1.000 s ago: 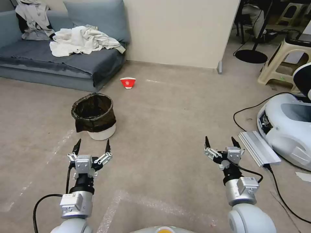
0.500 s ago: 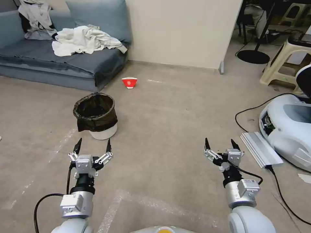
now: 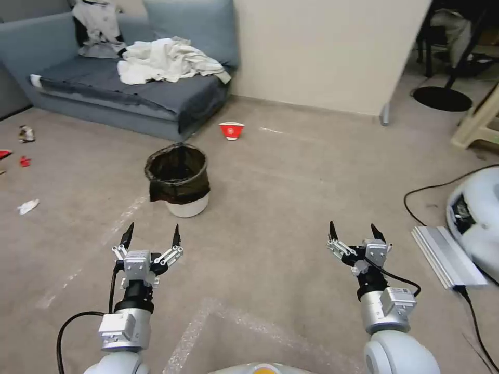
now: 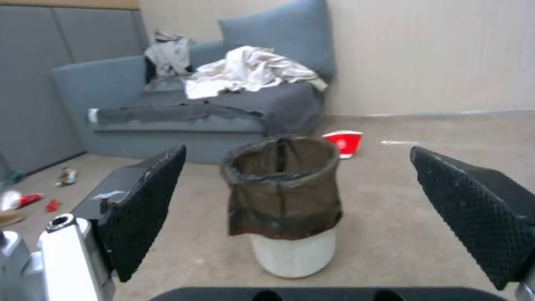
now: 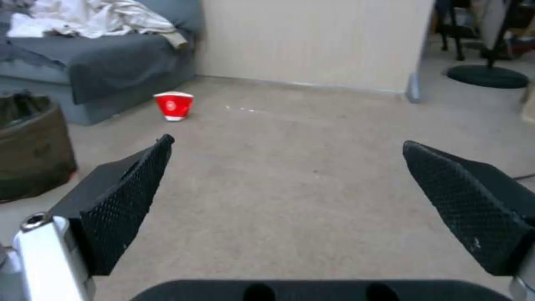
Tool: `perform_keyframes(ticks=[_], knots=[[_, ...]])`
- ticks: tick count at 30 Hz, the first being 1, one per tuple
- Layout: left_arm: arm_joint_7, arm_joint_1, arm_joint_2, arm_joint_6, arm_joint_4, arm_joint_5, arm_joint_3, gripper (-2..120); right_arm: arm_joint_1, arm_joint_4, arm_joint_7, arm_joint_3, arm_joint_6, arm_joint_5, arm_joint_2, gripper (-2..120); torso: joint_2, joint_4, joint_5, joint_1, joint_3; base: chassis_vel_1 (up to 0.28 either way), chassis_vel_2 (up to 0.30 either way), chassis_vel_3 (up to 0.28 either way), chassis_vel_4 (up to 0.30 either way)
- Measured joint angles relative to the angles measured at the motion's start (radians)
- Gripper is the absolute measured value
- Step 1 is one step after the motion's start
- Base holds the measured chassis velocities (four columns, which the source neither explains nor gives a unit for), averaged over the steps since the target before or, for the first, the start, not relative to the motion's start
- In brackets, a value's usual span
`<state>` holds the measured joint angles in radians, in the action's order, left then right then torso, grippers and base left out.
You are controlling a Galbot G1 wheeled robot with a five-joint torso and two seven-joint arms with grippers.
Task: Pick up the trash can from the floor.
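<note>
The trash can [image 3: 179,181] is a small round white bin with a dark bag folded over its rim, standing upright on the beige floor [image 3: 291,197]. It stands a short way ahead of my left gripper [image 3: 151,235], which is open and holds nothing. In the left wrist view the trash can [image 4: 284,205] sits centred between the two black fingers [image 4: 148,200], some distance off. My right gripper [image 3: 354,231] is open over bare floor, well to the right of the can. The right wrist view catches the trash can [image 5: 31,146] at its edge.
A grey sofa [image 3: 119,88] with heaped clothes stands behind the can. A red-and-white paper bowl [image 3: 231,130] lies near the sofa corner. Litter scraps [image 3: 27,206] dot the floor at left. A white machine [image 3: 475,213], a metal strip [image 3: 447,254] and cables lie at right.
The whole head view has shifted: the camera turned left, so the can, sofa and bowl now sit further right and litter appears at left. Both grippers stay open in the same pose.
</note>
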<state>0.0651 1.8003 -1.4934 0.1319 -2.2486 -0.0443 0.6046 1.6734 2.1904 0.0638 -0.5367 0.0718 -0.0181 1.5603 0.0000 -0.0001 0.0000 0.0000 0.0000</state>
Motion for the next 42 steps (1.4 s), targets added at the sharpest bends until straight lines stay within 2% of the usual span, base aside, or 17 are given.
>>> perform_keyframes(ticks=[17, 22, 42], knots=[[0.008, -0.002, -0.002, 0.023, 0.015, -0.002, -0.003, 100, -0.001, -0.001, 0.002, 0.002, 0.001, 0.0, 0.001, 100, 0.0, 0.0003, 0.0, 0.0, 0.0, 0.082, 0.082, 0.073, 0.086], [0.017, -0.004, -0.002, 0.026, 0.017, 0.001, -0.001, 100, 0.001, -0.001, 0.0, 0.001, 0.006, 0.0, 0.001, 100, 0.0, -0.0003, 0.0, 0.0, 0.0, 0.0, 0.0, 0.0, 0.0], [0.022, -0.021, 0.002, 0.001, 0.02, 0.032, 0.01, 100, -0.009, -0.016, 0.001, 0.009, 0.007, -0.002, 0.003, 100, 0.0, 0.0001, 0.0, 0.0, 0.0, -0.04, 0.044, 0.04, -0.045]])
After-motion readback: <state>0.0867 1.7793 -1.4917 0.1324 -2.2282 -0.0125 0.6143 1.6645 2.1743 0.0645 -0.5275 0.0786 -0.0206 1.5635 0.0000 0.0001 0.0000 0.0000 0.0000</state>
